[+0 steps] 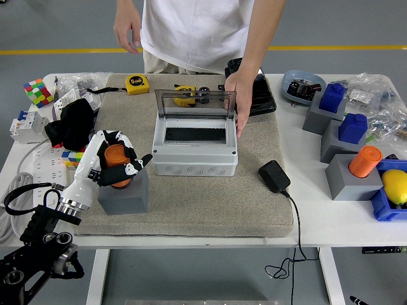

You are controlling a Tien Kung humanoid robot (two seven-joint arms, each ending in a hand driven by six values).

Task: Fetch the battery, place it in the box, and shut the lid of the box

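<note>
I see my left hand [113, 165] wrapped around the orange battery [117, 163], holding it just above the grey block [125, 194], left of the white box [194, 151], whose clear lid [194, 103] stands upright with a person's hand [237, 101] at its right edge.

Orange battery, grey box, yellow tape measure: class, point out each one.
orange battery [115, 156], head view, on its side
grey box [194, 161], head view, on its front wall
yellow tape measure [136, 84], head view, on its top face
</note>
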